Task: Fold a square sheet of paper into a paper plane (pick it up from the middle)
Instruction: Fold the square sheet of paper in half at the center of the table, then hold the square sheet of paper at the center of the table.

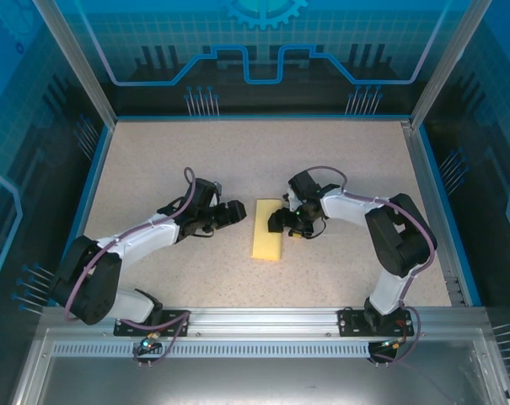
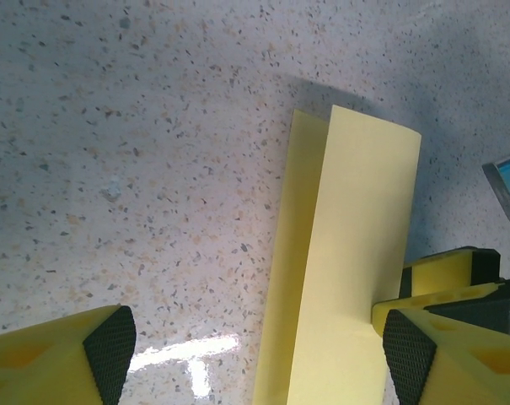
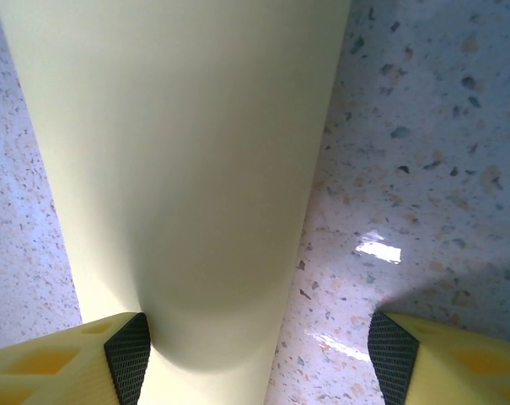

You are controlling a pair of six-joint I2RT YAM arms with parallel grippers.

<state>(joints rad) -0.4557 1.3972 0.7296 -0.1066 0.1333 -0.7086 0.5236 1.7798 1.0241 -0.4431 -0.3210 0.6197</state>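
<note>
- No legible text, numbers, brand names or labels in any view.
- Blue printed back wall panel point(image 1: 153, 51): graphics only, no letters. It carries a light-blue gear emblem point(image 1: 263, 10), cut off by the top edge, and circuit-style lines.
- Silver aluminium rail point(image 1: 263, 319) at the arm bases: any markings too small to tell.

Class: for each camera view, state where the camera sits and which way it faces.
Top external: above and behind the arm bases, facing down on the speckled table; left arm and right arm flank the folded pale-yellow paper sheet.
Left wrist: on the left arm, facing down; left claw open just left of the sheet.
Right wrist: on the right arm, facing down; right claw open over the sheet.
Shared: all three see the sheet.
</note>
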